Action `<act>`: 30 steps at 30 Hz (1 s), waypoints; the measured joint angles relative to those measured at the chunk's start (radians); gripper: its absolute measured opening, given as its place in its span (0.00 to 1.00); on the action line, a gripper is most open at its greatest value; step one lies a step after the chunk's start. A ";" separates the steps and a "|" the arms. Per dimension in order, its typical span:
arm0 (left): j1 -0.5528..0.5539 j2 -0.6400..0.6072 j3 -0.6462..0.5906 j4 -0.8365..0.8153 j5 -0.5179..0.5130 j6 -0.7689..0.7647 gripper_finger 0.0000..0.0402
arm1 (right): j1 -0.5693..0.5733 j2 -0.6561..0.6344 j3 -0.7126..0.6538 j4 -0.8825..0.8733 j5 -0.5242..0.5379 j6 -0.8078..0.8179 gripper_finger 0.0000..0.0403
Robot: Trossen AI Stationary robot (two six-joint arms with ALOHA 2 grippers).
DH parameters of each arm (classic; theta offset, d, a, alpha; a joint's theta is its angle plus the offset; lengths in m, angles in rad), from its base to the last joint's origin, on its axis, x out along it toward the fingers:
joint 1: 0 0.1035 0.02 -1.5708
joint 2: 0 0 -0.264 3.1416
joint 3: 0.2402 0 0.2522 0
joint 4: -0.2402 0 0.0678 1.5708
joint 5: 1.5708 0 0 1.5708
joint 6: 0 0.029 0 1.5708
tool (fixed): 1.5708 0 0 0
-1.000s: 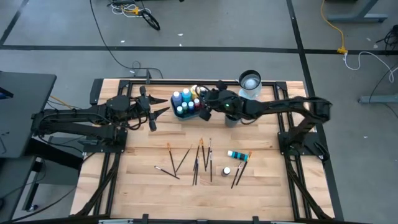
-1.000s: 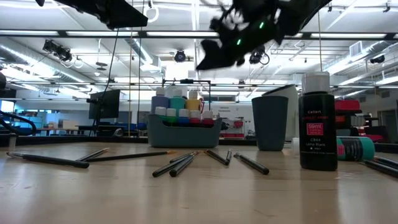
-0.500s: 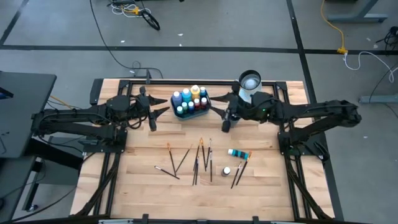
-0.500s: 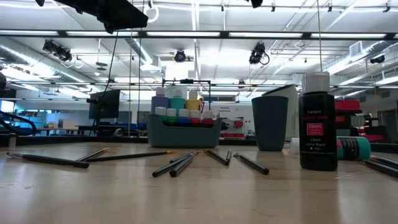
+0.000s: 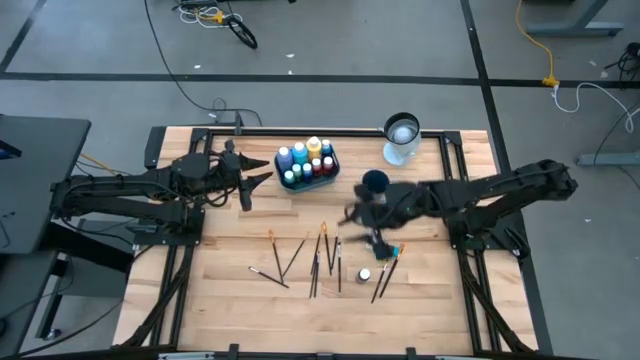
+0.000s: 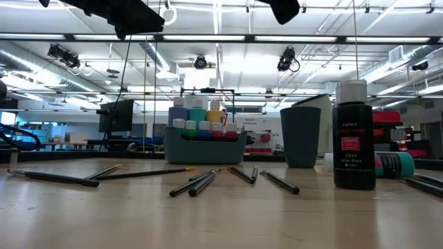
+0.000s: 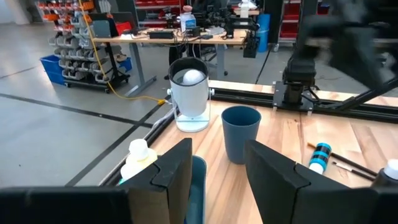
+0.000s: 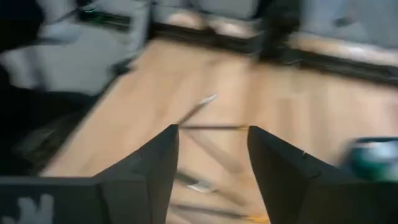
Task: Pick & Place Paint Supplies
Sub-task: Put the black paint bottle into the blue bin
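A teal tray (image 5: 306,165) on the far middle of the table holds several paint bottles in blue, yellow, red and other colours. Several dark-handled brushes (image 5: 318,256) lie flat on the wood nearer me. A teal bottle (image 5: 383,249) lies on its side among them. A black bottle with a white cap (image 5: 364,274) stands upright, tall in the low view (image 6: 353,135). My right gripper (image 5: 365,228) hovers open above the brushes and the lying bottle, blurred by motion. My left gripper (image 5: 247,182) waits open, just left of the tray.
A dark blue cup (image 5: 375,183) stands right of the tray. A white round-headed object (image 5: 401,135) sits at the far edge. Black frame rails run along the table's left, right and far sides. Bare wood lies near the front edge.
My right gripper has drawn away from the tray, passed the dark blue cup and swung toward the table's near edge. It now hangs over the brushes and the lying teal bottle. The bottles and brushes on the table have stayed put.
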 joint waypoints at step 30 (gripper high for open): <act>0.000 0.000 0.000 0.057 0.000 -0.012 0.38 | 0.219 0.113 -0.619 0.843 -0.053 0.143 0.52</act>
